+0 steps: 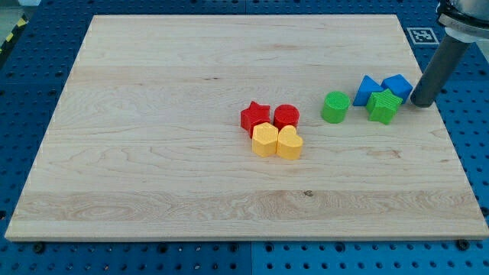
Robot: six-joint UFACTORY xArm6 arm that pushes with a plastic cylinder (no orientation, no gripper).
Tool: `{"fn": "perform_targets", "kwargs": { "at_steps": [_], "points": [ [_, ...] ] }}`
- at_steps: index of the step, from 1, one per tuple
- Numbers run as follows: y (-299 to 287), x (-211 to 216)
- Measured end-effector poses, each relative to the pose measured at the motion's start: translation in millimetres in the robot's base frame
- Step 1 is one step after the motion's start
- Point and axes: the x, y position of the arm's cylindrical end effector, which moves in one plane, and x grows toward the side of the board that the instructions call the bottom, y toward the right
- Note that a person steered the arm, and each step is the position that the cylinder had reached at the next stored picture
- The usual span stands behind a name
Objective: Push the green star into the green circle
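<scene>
The green star (383,105) lies at the view's right on the wooden board, touching two blue blocks behind it. The green circle (335,107) stands a short gap to the star's left. My tip (422,102) is down on the board just right of the green star and the right blue block, apart from the star by a small gap.
A blue triangle-like block (367,88) and a blue block (397,85) sit just above the star. A red star (255,116), red circle (286,116), yellow hexagon (265,140) and yellow heart (289,143) cluster at the centre. The board's right edge (443,137) is close to my tip.
</scene>
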Motion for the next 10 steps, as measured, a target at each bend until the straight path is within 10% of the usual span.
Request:
{"fn": "perform_targets", "kwargs": {
  "at_steps": [10],
  "points": [
    [-107,26]
  ]
}}
